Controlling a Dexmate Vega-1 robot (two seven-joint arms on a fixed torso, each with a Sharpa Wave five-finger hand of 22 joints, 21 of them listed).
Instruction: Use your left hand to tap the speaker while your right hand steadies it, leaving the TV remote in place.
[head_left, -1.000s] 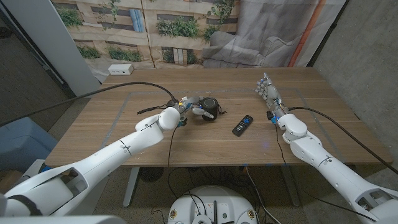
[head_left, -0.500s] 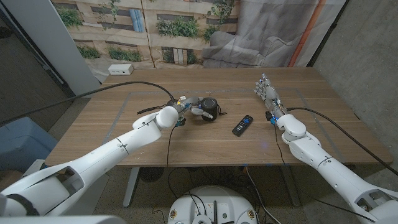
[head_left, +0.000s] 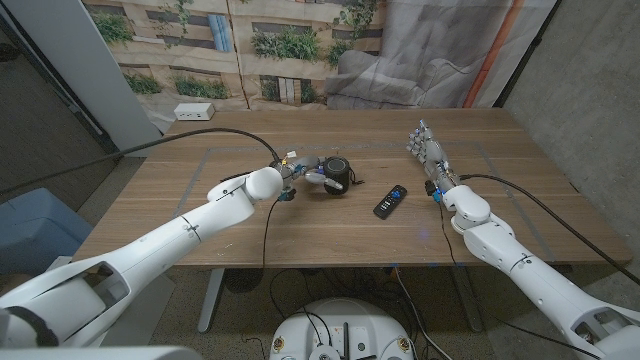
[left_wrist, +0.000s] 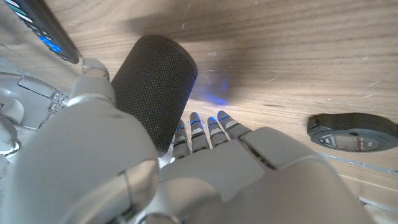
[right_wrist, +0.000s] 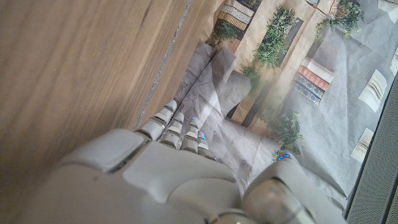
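The speaker (head_left: 337, 174), a dark cylinder covered in mesh, stands upright near the middle of the worktop (head_left: 200, 220), a little toward the far edge. The left hand (head_left: 305, 174) is just beside it on the robot's left side. In the left wrist view its fingers (left_wrist: 200, 127) reach close to the foot of the speaker (left_wrist: 154, 87) and the thumb is next to the speaker's side, but I cannot tell if the hand really touches or grips it.

The TV remote (head_left: 391, 200) lies flat on the worktop, near the speaker, toward the right edge. The right hand (head_left: 429, 153) stands on its edge with the palm upright, near the right edge and well apart from the speaker; its fingers (right_wrist: 177, 127) are straight, close to each other, and hold nothing.

A small white box (head_left: 192, 111) lies at the far left corner. No container is on the worktop.
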